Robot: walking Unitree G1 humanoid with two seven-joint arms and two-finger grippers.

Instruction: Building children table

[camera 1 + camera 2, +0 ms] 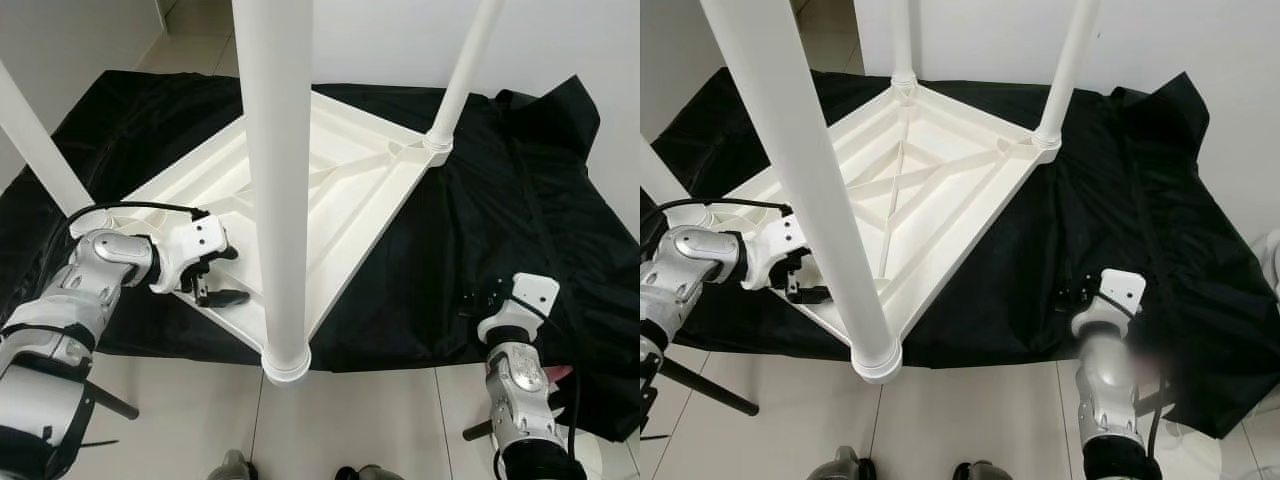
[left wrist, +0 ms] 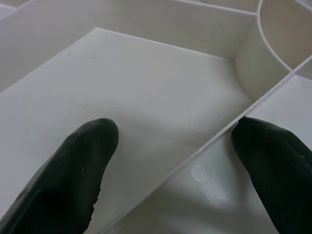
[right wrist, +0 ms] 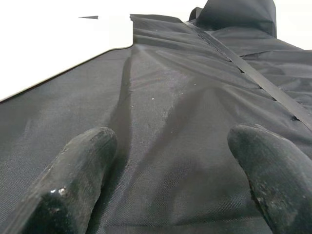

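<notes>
On black cloth (image 1: 470, 240), 1 table (image 1: 340, 200), 4 legs (image 1: 275, 180)

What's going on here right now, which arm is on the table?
The white children's table lies upside down on a black cloth over a work table, with its legs fitted at the corners and standing up. The left gripper is at the near edge of the tabletop, its fingers open over a rib of the underside. The right gripper hovers open over the cloth, beside the table and holding nothing.
</notes>
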